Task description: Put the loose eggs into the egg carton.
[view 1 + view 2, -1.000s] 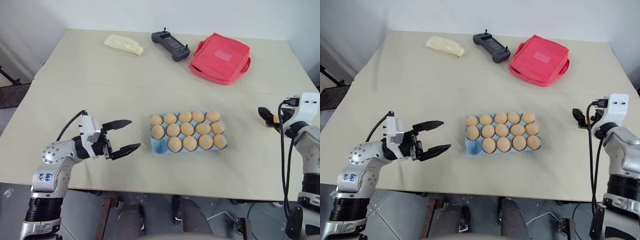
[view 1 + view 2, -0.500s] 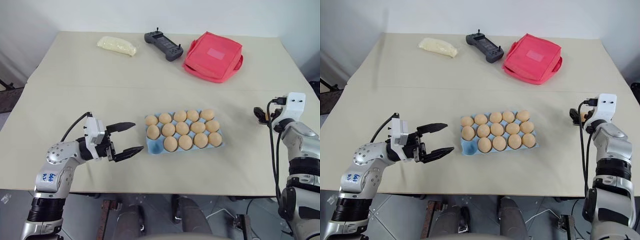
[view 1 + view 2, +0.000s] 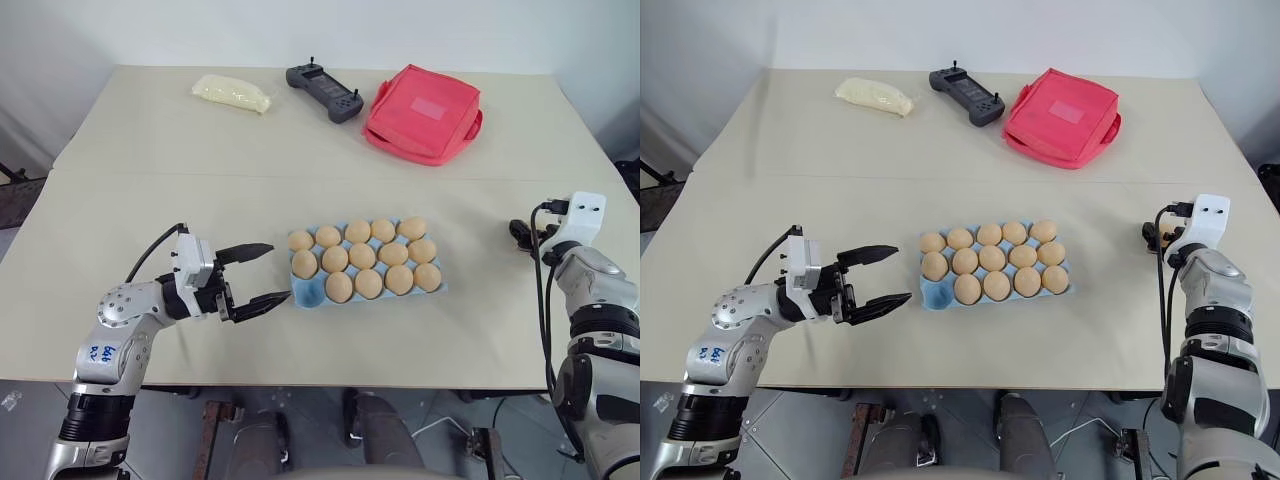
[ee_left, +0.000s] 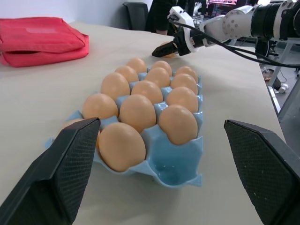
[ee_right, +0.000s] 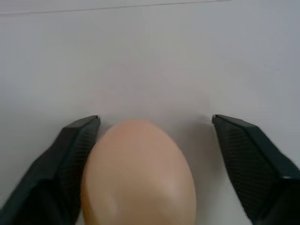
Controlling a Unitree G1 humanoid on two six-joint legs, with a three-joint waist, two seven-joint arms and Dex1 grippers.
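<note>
Presently: one loose tan-orange oval egg [image 5: 138,176] between the right gripper's [image 5: 157,164] two black fingers, on the beige table [image 3: 150,200] well to the right of the light blue moulded egg carton [image 3: 312,293].
Detail: jaws part-open around the egg, one finger touching or nearly so, the other apart; grip not yet made, by my reading. Egg's long axis runs roughly along the fingers. Carton holds fourteen eggs; the single empty cup sits at its near left corner, just beside the left gripper [image 3: 268,273], which hangs wide open and empty. Right arm has the egg; left arm is nearer the cup.
</note>
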